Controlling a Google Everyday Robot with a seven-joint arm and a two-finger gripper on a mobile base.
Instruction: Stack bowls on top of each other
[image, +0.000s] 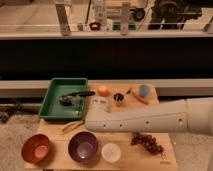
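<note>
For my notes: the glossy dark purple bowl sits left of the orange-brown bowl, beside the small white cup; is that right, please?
No: the camera view shows the glossy dark purple bowl right of the orange-brown bowl, beside the small white cup. The hand, ending the white arm, is above that bowl.

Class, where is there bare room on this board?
Bare board: front right corner beside the grapes; strip between tray and orange bowl. Crowded: purple bowl and cup, near the gripper at the arm tip.
</note>
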